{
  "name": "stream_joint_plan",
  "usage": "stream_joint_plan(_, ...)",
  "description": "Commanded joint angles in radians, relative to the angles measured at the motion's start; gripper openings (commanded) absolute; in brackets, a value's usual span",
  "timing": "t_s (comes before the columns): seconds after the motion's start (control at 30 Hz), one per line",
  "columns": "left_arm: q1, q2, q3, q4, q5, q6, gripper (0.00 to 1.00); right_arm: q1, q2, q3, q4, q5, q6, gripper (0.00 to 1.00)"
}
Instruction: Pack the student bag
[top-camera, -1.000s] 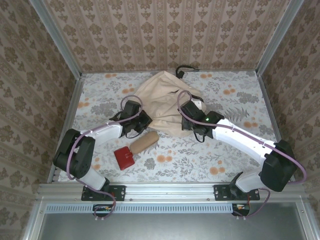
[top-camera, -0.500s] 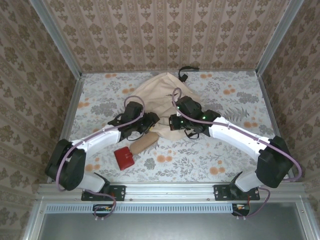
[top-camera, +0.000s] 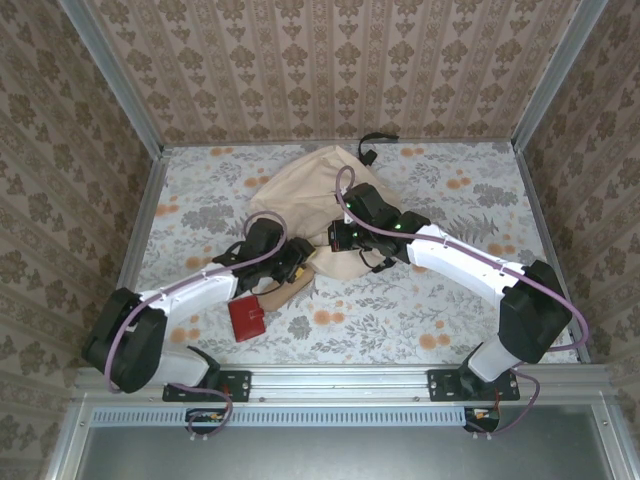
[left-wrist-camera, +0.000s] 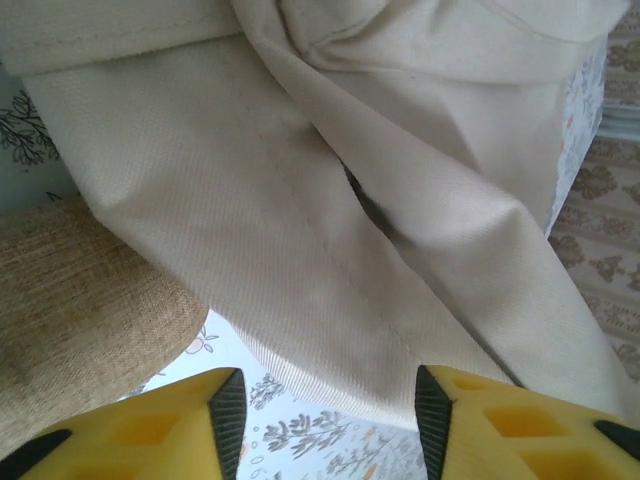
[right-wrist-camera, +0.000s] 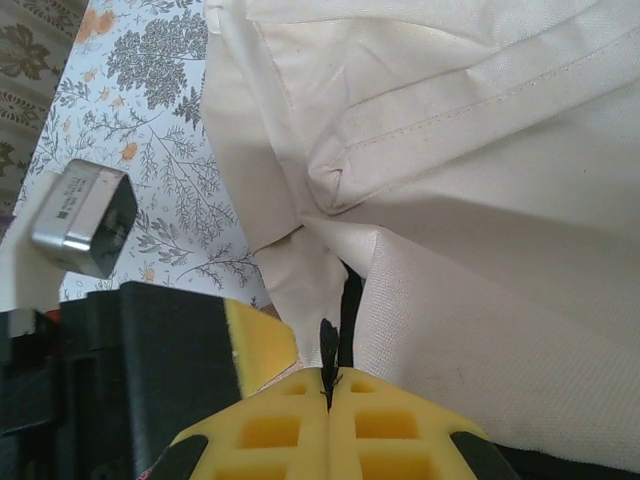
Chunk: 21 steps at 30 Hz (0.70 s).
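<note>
The student bag is a beige fabric backpack lying crumpled at the table's middle, with a black strap at its far end. Its cloth hangs just ahead of my left gripper, which is open at the bag's near edge with only table between its fingers. My right gripper is shut on a thin black tab at a seam of the bag. From above, the left gripper and right gripper sit close together at the bag's front.
A tan woven pouch lies just under the left gripper, touching the bag's edge, and shows from above. A red wallet lies nearer the front. The left gripper's body crowds the right wrist view. Patterned walls surround the table.
The left gripper has opened and moved toward the front, over the pouch, to the bag's near edge. The right gripper, still shut, has shifted left, pulling the bag's edge with it.
</note>
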Motion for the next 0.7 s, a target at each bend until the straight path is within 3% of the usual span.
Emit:
stream_joint_plan(0.0, -0.008, 0.040, 0.008, 0.084, -0.013, -0.045, 0.44, -0.001, -0.021, 0.015, 0.039, -0.029, 0.026, 0.00)
stream_joint_plan(0.1, -0.008, 0.079, 0.024, 0.102, -0.021, -0.043, 0.38, -0.001, -0.043, -0.014, 0.046, -0.073, 0.049, 0.00)
stream_joint_plan(0.3, 0.001, 0.122, 0.043, 0.087, -0.077, -0.010, 0.13, 0.000, -0.098, -0.070, 0.044, -0.122, 0.087, 0.00)
stream_joint_plan(0.37, 0.007, 0.121, 0.054, 0.051, -0.109, 0.023, 0.00, 0.000, -0.127, -0.080, -0.015, -0.052, 0.076, 0.00)
stream_joint_plan(0.67, 0.045, 0.122, 0.077, -0.065, -0.187, 0.122, 0.00, -0.013, -0.216, -0.121, -0.179, 0.308, 0.048, 0.00)
